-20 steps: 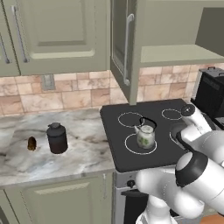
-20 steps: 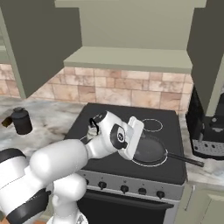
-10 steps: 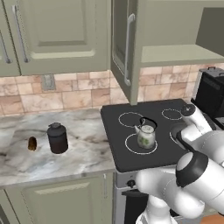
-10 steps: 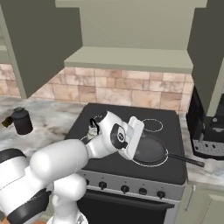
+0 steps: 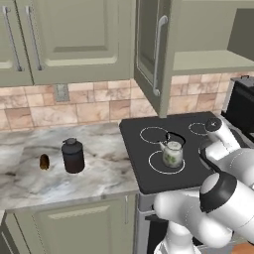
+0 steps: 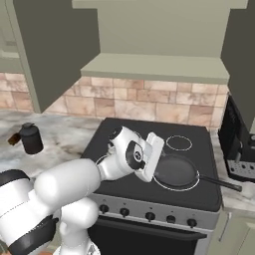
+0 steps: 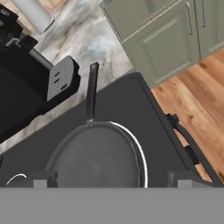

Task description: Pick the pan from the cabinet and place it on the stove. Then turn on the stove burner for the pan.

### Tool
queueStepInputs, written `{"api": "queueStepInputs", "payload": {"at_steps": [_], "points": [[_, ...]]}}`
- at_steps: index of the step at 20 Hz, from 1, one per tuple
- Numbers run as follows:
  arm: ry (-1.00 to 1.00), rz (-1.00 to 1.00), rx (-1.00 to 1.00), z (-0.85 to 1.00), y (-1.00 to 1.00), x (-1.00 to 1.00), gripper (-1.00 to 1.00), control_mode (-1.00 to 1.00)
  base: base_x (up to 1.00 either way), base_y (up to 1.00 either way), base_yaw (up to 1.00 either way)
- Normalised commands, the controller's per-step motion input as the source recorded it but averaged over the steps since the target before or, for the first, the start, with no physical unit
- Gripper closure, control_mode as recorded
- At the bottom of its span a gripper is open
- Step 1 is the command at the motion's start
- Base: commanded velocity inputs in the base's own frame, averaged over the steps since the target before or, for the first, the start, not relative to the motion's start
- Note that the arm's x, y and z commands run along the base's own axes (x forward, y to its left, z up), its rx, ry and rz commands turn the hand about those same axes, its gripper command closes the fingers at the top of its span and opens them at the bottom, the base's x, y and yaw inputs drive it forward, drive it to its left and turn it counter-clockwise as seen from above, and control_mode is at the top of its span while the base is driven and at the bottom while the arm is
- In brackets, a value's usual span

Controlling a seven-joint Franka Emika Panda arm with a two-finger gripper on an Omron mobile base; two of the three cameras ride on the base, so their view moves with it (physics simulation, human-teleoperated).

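Observation:
The dark round pan (image 7: 96, 162) lies flat on the black stove (image 6: 124, 130), inside the widest white burner ring (image 7: 141, 153) at the front right. Its handle (image 7: 91, 92) points toward the coffee machine. In the right base view the pan (image 6: 175, 172) shows just beyond my white hand (image 6: 152, 157). My gripper (image 7: 111, 179) hovers close above the pan, open, with one fingertip on each side of it and nothing between them. The sage-green cabinet (image 6: 154, 67) above the stove stands open, its door (image 5: 151, 49) swung out to the left.
A small glass-green kettle (image 5: 172, 153) sits on the front left ring. The black coffee machine (image 6: 241, 144) stands right of the stove, near the pan handle. A dark jar (image 5: 73, 156) and a small brown thing (image 5: 44, 161) rest on the marble counter. Black knobs (image 6: 124, 212) line the stove front.

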Motion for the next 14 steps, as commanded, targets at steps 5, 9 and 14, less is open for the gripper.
{"api": "queueStepInputs", "payload": {"at_steps": [5, 9, 14], "points": [[0.00, 0.00, 0.00, 0.00, 0.00, 0.00, -1.00, 1.00, 0.00, 0.17, 0.00], [0.00, 0.00, 0.00, 0.00, 0.00, 0.00, -1.00, 1.00, 0.00, 0.20, 0.00], [0.00, 0.00, 0.00, 0.00, 0.00, 0.00, -1.00, 1.00, 0.00, 0.29, 0.00]]}}
